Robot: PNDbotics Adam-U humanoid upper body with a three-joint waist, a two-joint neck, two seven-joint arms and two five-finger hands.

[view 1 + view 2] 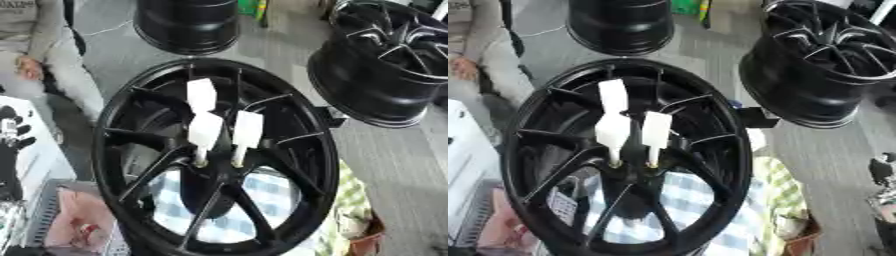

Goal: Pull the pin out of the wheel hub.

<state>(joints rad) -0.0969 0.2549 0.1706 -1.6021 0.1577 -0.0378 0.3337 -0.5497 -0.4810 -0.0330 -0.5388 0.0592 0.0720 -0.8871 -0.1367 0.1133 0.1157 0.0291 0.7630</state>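
Observation:
A black spoked wheel hub [131, 125] stands tilted in the middle of the view. Three pins with flat white handles stick out of its centre: an upper one [201, 95], a middle one [206, 132] and a right one [248, 130]. The thin metal shafts of the middle and right pins enter the hub near the centre [216, 167]. My left hand [10, 150] shows dark at the left edge, fingers up and spread, well clear of the pins. A dark shape that may be my right hand [880, 169] sits at the right edge, far from the hub.
A second black wheel [186, 25] stands behind the hub and a third [385, 65] at the upper right. A blue-checked cloth [684, 200] lies under the hub. A grey basket [52, 220] is at the lower left. A person sits at the upper left.

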